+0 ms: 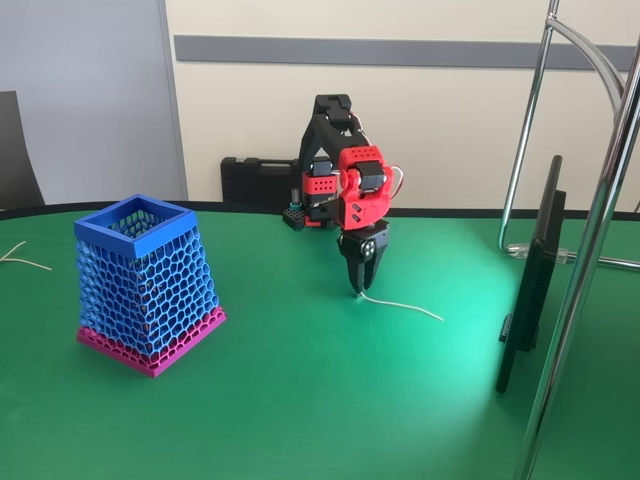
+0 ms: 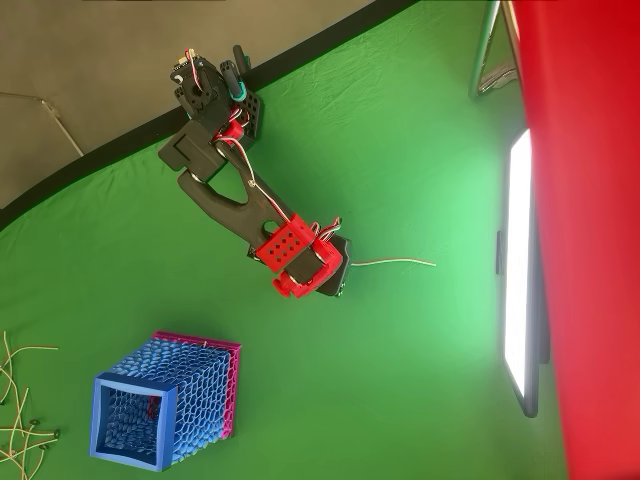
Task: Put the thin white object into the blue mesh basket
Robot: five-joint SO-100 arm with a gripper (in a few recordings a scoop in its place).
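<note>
Both pincer (image 1: 361,288) fingers nearly closed on strip (image 1: 405,306)

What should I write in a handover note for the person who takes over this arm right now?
Gripper: pointing down at the table, fingertips at one end of the thin white object; whether it is shut on it cannot be told.
Thin white object: lying flat on the green table; in the fixed view it runs to the right from the gripper.
Blue mesh basket: upright on the table, left of the arm in the fixed view, well apart from the strip.
Done: approach to the strip.
Left: grasp, lift, carry to the basket, drop inside.
</note>
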